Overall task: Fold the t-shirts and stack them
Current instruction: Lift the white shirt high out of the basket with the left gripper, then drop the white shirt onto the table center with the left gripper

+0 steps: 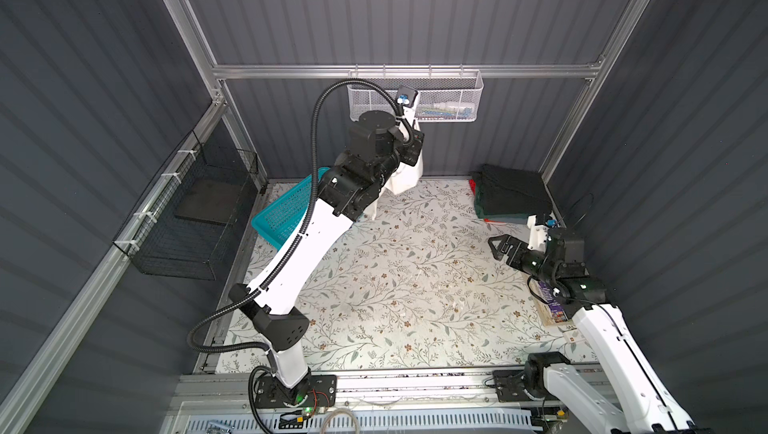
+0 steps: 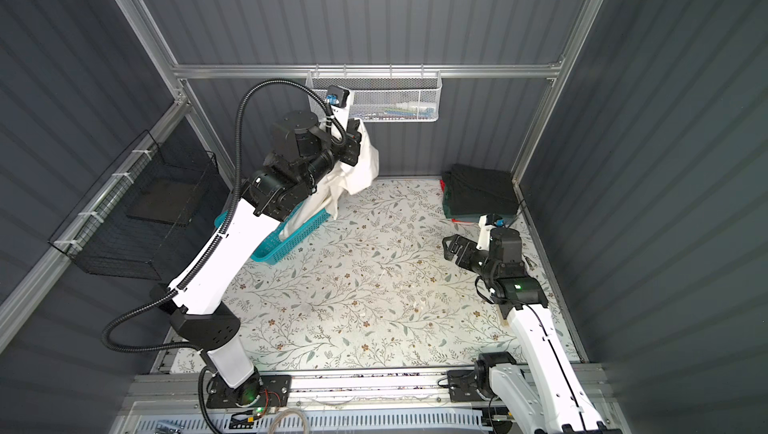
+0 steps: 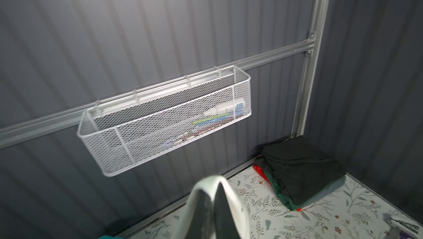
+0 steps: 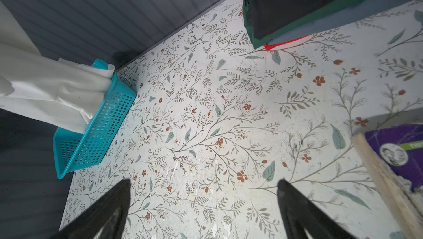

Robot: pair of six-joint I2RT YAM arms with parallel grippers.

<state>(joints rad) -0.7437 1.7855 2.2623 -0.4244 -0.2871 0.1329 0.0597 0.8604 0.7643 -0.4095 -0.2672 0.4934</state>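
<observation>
Above the far left of the floral table (image 1: 415, 286), the off-white t-shirt (image 2: 361, 162) hangs from the left gripper (image 3: 216, 187), jaws pinched together on a fold; its lower end trails into the teal basket (image 4: 100, 134). Soft, light and limp, it will likely sag and twist, so a second hold at a free corner seems wise. The right gripper (image 1: 498, 247) hovers empty, jaws wide apart, near the stack of folded shirts (image 1: 513, 195) in the far right corner. The right wrist view shows cloth draping into the basket, half hidden by the arm from above; the left wrist view alone shows the pinch.
</observation>
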